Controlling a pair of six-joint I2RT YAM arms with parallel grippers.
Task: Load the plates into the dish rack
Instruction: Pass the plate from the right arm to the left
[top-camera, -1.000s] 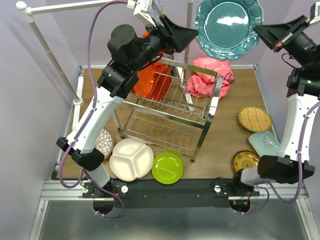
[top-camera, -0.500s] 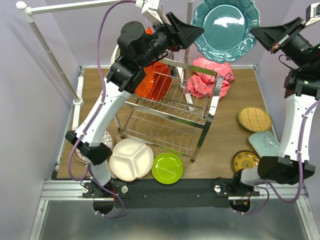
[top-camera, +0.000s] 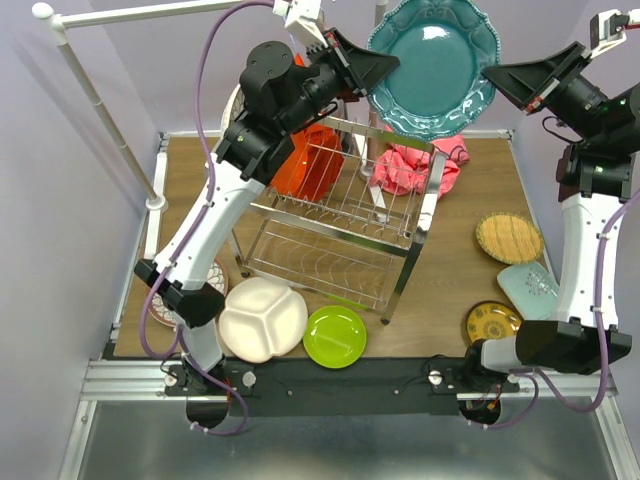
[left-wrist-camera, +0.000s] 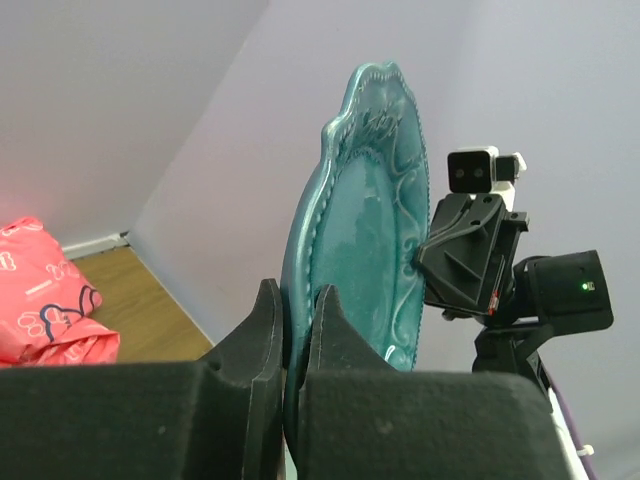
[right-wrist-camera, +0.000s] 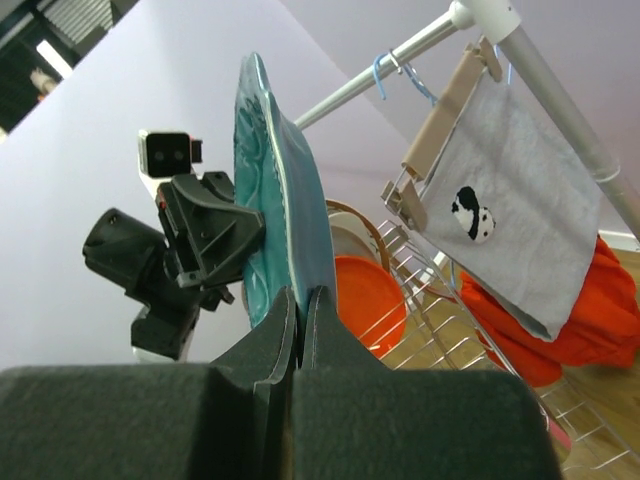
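**Held aloft from both sides**

The teal plate (top-camera: 432, 62) stands on edge, high above the far side of the dish rack (top-camera: 330, 255). The left claw (top-camera: 388, 68) is clamped on its left rim and the right claw (top-camera: 492, 80) on its right rim.

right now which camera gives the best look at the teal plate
The top external view: it shows the whole scalloped face of the teal plate, held aloft between the left gripper and the right gripper. Each wrist view catches it only at a steep angle, nearly edge-on, with its rim between that gripper's own fingers.
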